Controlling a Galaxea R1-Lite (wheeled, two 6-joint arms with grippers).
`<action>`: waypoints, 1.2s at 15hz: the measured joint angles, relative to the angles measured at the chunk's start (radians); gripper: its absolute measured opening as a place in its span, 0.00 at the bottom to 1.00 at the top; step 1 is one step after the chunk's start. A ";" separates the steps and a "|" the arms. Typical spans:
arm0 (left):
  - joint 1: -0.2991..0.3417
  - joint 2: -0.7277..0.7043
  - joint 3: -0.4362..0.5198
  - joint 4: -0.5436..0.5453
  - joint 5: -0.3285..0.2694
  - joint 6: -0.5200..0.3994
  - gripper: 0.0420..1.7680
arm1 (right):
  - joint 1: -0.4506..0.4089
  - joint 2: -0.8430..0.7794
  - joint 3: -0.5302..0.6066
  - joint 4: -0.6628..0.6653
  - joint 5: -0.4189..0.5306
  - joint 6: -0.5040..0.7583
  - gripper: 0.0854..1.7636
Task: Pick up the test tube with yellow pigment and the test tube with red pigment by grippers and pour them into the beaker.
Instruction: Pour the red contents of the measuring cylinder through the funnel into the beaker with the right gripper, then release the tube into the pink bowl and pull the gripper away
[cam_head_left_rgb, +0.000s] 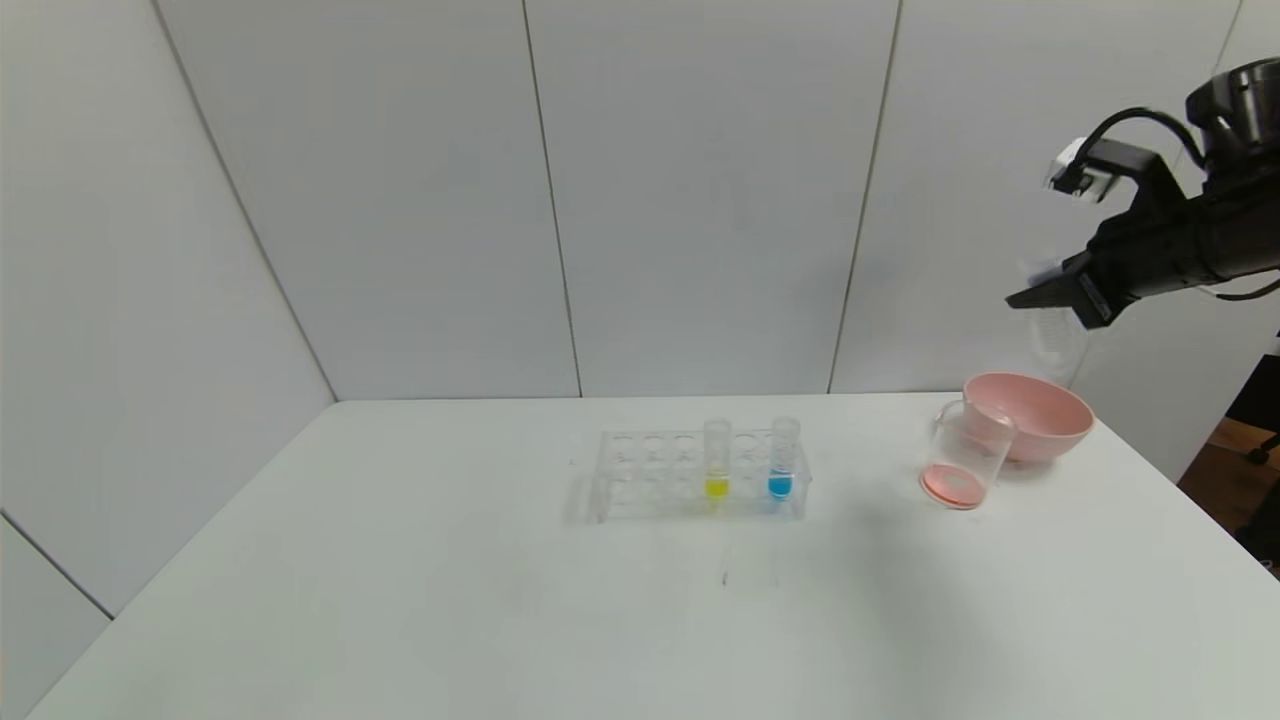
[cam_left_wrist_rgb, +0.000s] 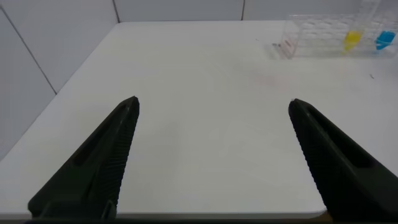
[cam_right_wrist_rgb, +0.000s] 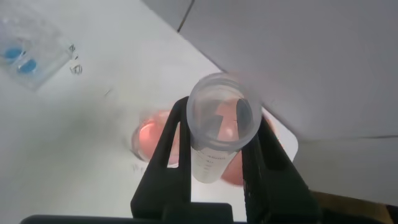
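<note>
Item: our right gripper (cam_head_left_rgb: 1040, 295), raised high and well above the pink bowl (cam_head_left_rgb: 1040, 412), clenched on a clear, seemingly emptied tube (cam_right_wrist_rgb: 219, 134); we judge this to be the red tube, since red liquid already lies in the beaker (cam_head_left_rgb: 962, 458). In the right wrist view the tube's open mouth faces the camera and its long axis runs down between the fingers (cam_right_wrist_rgb: 163, 152). Item: beaker, below and toward the centre from this gripper, just beside the bowl. Item: yellow tube (cam_head_left_rgb: 717, 458), upright in the clear rack (cam_head_left_rgb: 640, 475), long axis vertical, next to a blue tube (cam_head_left_rgb: 783, 457). The rack lies well apart from the right gripper, lower and toward the left. Item: our left gripper (cam_left_wrist_rgb: 211, 158), released, fingers spread wide, low over the near table (cam_left_wrist_rgb: 199, 74); the rack sits ahead of it and off toward the right. We judge the yellow tube is due next, and the free left gripper looks better placed for it.
</note>
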 joint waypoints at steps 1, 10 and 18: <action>0.000 0.000 0.000 0.000 0.000 0.000 0.97 | -0.029 0.004 0.000 -0.040 0.026 0.045 0.26; 0.000 0.000 0.000 0.000 0.000 0.000 0.97 | -0.150 0.052 0.016 -0.148 0.025 0.478 0.26; 0.000 0.000 0.000 0.000 0.000 0.000 0.97 | -0.177 0.138 0.161 -0.463 -0.035 0.549 0.26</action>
